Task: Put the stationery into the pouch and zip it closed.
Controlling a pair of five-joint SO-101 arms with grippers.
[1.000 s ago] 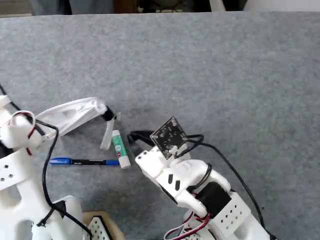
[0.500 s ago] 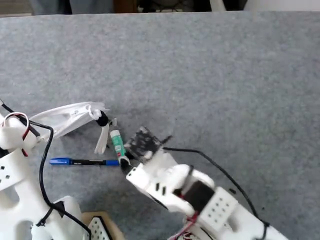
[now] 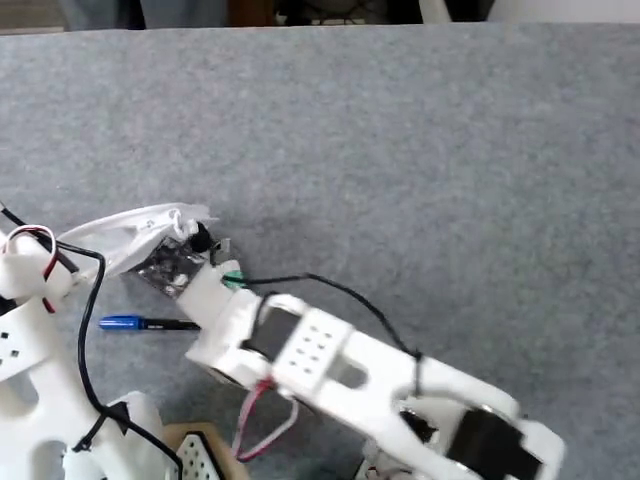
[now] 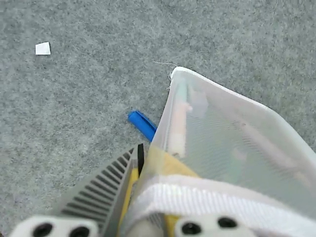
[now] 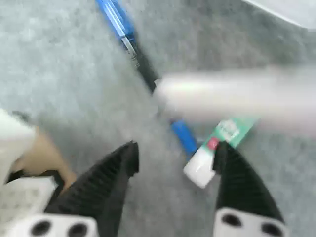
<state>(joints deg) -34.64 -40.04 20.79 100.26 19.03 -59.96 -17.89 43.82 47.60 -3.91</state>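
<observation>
Fig.: L pincer (image 4: pixel 143 197) clamped on pouch (image 4: pixel 232 143) rim, holding it steady for loading. R pincer (image 5: pixel 175 153), jaws wide and empty, hangs over glue stick (image 5: pixel 200 168) touching pen (image 5: pixel 140 61), both on bench (image 3: pixel 450 150) near pouch; prob. lining up a grasp.

White mesh pouch (image 3: pixel 140 232); blue pen (image 3: pixel 145 323), glue stick (image 5: pixel 216 147) lying flat nearby.

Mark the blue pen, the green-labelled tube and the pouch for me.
blue pen (image 3: pixel 122 322), high view, on its blue cap.
green-labelled tube (image 5: pixel 228 131), right wrist view, on the green label.
pouch (image 4: pixel 237 143), left wrist view, on its mesh side wall.
</observation>
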